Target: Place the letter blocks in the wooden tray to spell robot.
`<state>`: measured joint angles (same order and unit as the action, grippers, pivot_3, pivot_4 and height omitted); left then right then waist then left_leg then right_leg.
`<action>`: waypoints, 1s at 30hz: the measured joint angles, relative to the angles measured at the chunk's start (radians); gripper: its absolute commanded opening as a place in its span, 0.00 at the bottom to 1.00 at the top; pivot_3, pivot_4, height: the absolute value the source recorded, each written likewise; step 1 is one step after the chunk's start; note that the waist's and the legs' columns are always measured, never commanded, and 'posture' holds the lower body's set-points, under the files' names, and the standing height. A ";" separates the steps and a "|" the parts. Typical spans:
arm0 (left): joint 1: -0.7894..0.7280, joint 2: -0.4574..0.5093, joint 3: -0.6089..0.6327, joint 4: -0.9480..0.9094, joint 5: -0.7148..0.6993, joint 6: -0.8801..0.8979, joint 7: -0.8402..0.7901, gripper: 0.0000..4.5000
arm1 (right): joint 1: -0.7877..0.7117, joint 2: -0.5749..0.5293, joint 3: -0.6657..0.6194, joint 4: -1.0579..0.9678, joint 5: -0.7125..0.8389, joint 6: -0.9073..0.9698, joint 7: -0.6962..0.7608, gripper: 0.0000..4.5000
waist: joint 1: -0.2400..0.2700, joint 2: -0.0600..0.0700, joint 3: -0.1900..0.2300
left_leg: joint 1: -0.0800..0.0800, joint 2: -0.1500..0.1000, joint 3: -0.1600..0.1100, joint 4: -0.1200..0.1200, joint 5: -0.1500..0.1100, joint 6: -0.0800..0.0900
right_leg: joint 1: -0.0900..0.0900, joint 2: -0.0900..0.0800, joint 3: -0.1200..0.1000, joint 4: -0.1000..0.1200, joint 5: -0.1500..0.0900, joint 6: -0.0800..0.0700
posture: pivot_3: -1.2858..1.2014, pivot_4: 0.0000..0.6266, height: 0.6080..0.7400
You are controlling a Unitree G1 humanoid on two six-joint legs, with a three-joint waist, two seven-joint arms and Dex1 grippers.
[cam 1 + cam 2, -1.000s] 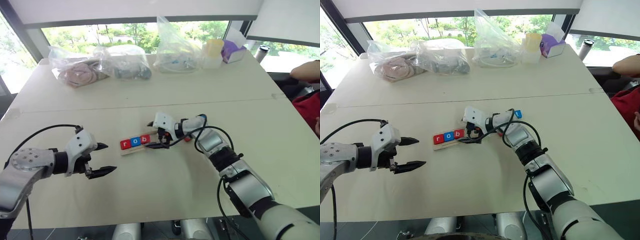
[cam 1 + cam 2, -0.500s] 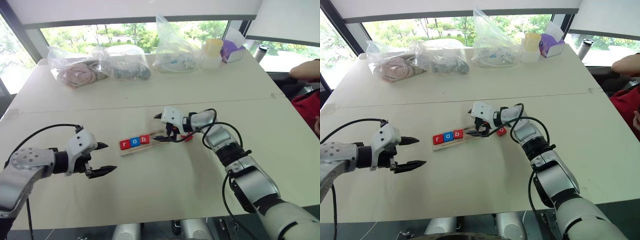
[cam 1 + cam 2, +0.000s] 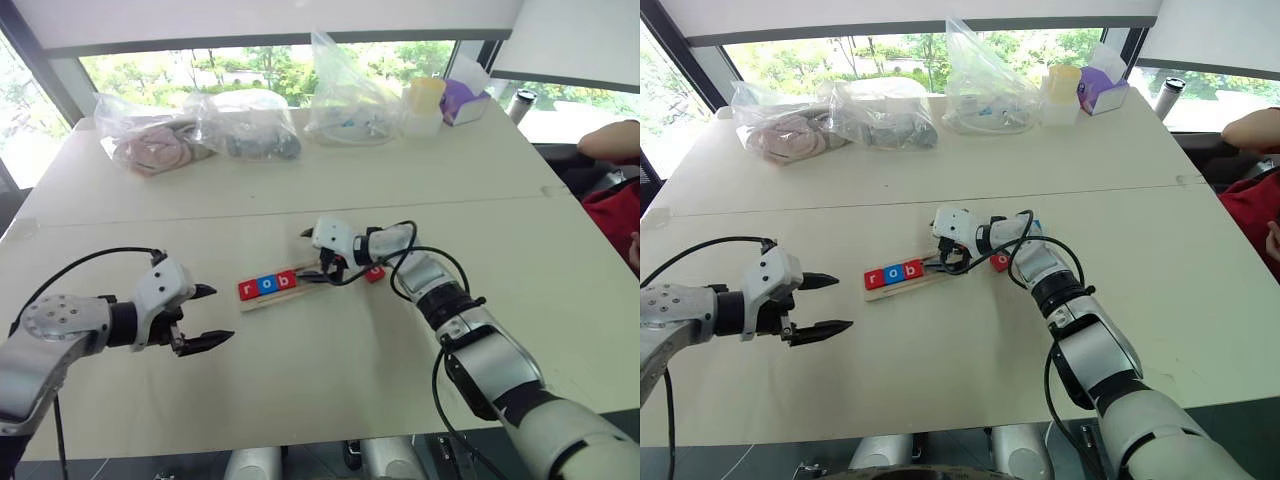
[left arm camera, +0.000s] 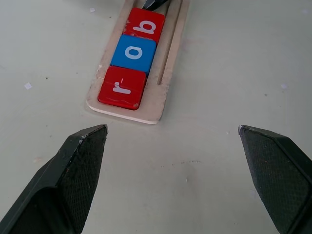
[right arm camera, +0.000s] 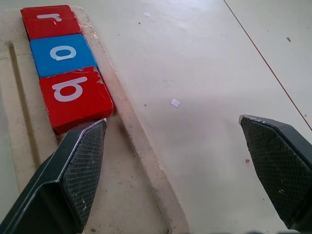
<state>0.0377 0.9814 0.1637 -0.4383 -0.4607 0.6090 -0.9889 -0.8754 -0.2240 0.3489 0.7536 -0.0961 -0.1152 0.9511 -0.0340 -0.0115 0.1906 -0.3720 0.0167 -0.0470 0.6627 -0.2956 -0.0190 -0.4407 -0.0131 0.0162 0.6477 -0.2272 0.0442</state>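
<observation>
The wooden tray (image 3: 312, 283) lies mid-table. Three letter blocks sit in its left end: red r (image 3: 248, 290), blue o (image 3: 267, 285) and red b (image 3: 287, 279). My right gripper (image 3: 312, 258) is open at the tray's empty end. One of its fingers (image 5: 73, 175) rests over the tray just beside the b (image 5: 73, 95). A loose red block (image 3: 374, 272) lies on the table by the right wrist, and a blue block (image 3: 1037, 227) peeks out behind that arm. My left gripper (image 3: 217, 315) stands open left of the tray, facing the r (image 4: 122, 87).
Clear plastic bags (image 3: 245, 125) line the table's far edge. Beside them are a yellow-lidded container (image 3: 425, 105), a purple box (image 3: 465, 100) and a dark cup (image 3: 522, 105). A person's arm (image 3: 610, 140) rests at the right edge. A seam (image 3: 150, 218) crosses the tabletop.
My right gripper shifted a little to the right along the tray, then came back toward the b block, staying open. The left gripper and the blocks have kept still.
</observation>
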 measured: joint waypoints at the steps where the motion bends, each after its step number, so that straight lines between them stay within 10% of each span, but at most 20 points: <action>1: 0.000 0.000 -0.001 0.000 0.000 0.000 0.001 1.00 | 0.000 -0.001 0.000 0.000 0.000 0.000 0.001 0.99 | -0.002 0.000 0.000 | 0.000 0.000 0.000 0.000 0.000 0.000 | 0.000 0.000 0.000 0.000 0.000 0.000 | 0.52 0.24 1.00; 10: -0.015 0.000 -0.028 -0.002 -0.003 -0.001 -0.006 1.00 | 0.041 -0.131 -0.076 -0.141 0.022 0.114 -0.005 0.99 | -0.006 0.000 0.000 | 0.000 0.000 0.000 0.000 0.000 0.000 | 0.000 -0.001 0.000 0.000 0.000 0.000 | 0.52 0.24 1.00; 21: -0.222 -0.051 -0.035 0.030 -0.127 0.071 -0.040 1.00 | 0.585 -0.100 -0.276 -1.219 0.142 1.118 -0.360 0.99 | -0.014 0.000 0.000 | 0.001 0.000 -0.001 0.000 0.000 0.000 | -0.001 0.002 0.002 0.001 -0.003 0.001 | 0.52 0.24 1.00; 30: -0.276 -0.051 -0.108 0.131 -0.085 0.036 -0.075 1.00 | 0.610 -0.058 -0.240 -1.181 0.119 1.141 -0.540 0.99 | -0.010 0.000 0.000 | 0.000 -0.001 0.000 0.000 0.000 -0.001 | -0.001 0.002 0.002 0.000 -0.003 -0.001 | 0.52 0.24 1.00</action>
<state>-0.2385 0.9307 0.0552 -0.3073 -0.5456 0.6451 -1.0643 -0.2657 -0.2818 0.1089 -0.4273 0.0229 1.0260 0.4113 -0.0440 -0.0120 0.1904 -0.3720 0.0160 -0.0473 0.6630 -0.2952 -0.0196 -0.4415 -0.0106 0.0178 0.6473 -0.2300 0.0434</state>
